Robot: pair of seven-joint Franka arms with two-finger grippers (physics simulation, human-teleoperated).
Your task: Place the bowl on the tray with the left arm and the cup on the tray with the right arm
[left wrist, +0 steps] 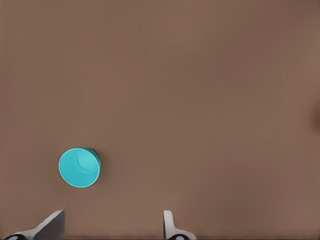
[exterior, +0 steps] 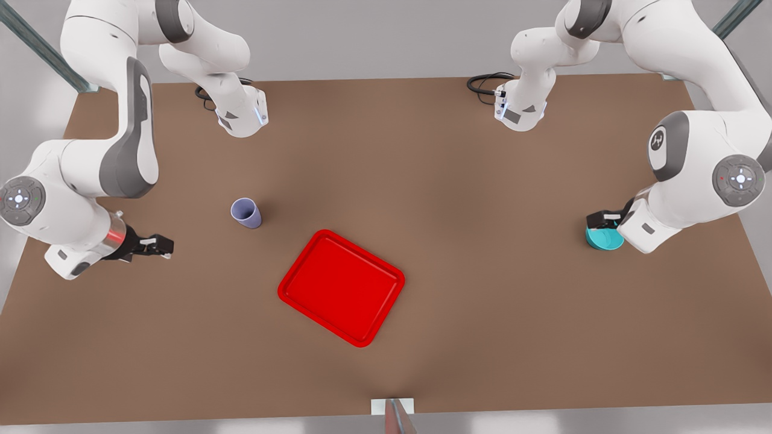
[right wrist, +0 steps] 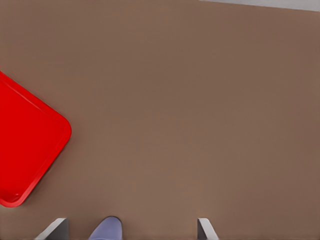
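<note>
The tray (exterior: 341, 287) lies flat near the front middle of the table (exterior: 422, 181), turned askew so its long axis runs diagonally, from the upper left to the lower right of the front view. It carries nothing.

At the front view's right, the left arm bends down over the bowl (exterior: 604, 239), which sits upright on the table, well apart from the tray. The left gripper (exterior: 603, 220) hangs well above the bowl's rim. In the left wrist view the bowl (left wrist: 79, 167) shows its open mouth upward, and the 2 fingertips (left wrist: 170, 225) stand wide apart with nothing between them.

At the front view's left, the right arm folds low with its forearm near level, and the right gripper (exterior: 158, 246) points toward the tray. The cup (exterior: 246, 213) stands upright, mouth up, near that gripper but apart from it, between it and the tray. In the right wrist view the fingertips (right wrist: 205, 229) are spread, unloaded, with the cup (right wrist: 106, 229) showing between them.
</note>
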